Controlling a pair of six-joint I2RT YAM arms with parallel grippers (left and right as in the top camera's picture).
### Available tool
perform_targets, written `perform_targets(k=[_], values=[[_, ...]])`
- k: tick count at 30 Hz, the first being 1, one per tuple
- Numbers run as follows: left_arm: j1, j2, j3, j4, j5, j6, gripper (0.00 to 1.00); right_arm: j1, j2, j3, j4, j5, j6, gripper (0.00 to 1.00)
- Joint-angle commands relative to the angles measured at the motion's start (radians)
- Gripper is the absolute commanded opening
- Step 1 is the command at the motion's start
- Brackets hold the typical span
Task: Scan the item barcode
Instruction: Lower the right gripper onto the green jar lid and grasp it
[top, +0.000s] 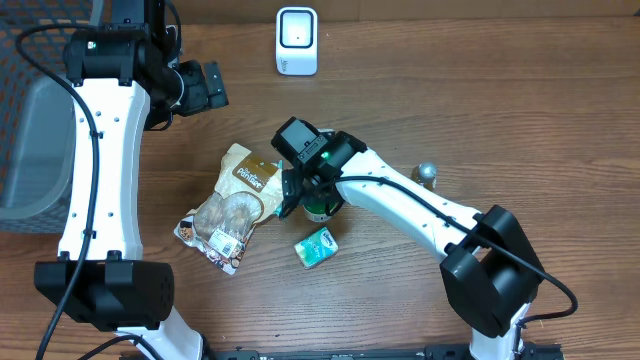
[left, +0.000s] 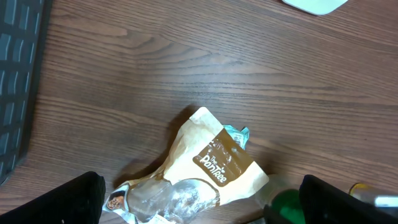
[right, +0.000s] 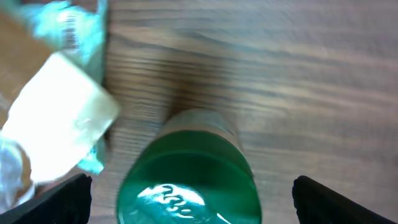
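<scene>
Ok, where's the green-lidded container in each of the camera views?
Overhead: green-lidded container near centre, partly hidden by the arm above it.
Left wrist: bottom right edge, partly cut off.
Right wrist: bottom centre, large, lid seen from above.
Shared landmark: the tan snack bag beside it, blurred in the right wrist view.

Between the right jaws, the bottle (right: 189, 180) shows a glossy green cap. Just beside them, the snack bag (top: 238, 195) is tan with a brown label and white lettering. The small carton (top: 316, 247) is teal, the scanner (top: 296, 40) white, the table (top: 500, 100) brown woodgrain.
</scene>
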Motion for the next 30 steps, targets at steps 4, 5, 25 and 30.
perform_targets(k=[4, 5, 25, 30], values=[[0.0, 0.0, 0.002, 0.0, 0.006, -0.007, 1.0, 0.007, 0.029, -0.022, 0.0, 0.017, 0.163, 1.0], [0.0, 0.0, 0.002, 0.0, 0.006, -0.007, 1.0, 0.007, 0.035, -0.023, -0.002, 0.017, 0.163, 1.0], [0.0, 0.0, 0.002, 0.0, 0.006, -0.006, 1.0, 0.006, 0.043, -0.08, 0.077, 0.001, 0.159, 0.93], [0.0, 0.0, 0.002, 0.0, 0.006, -0.007, 1.0, 0.006, 0.043, -0.093, 0.09, 0.002, 0.155, 0.87]])
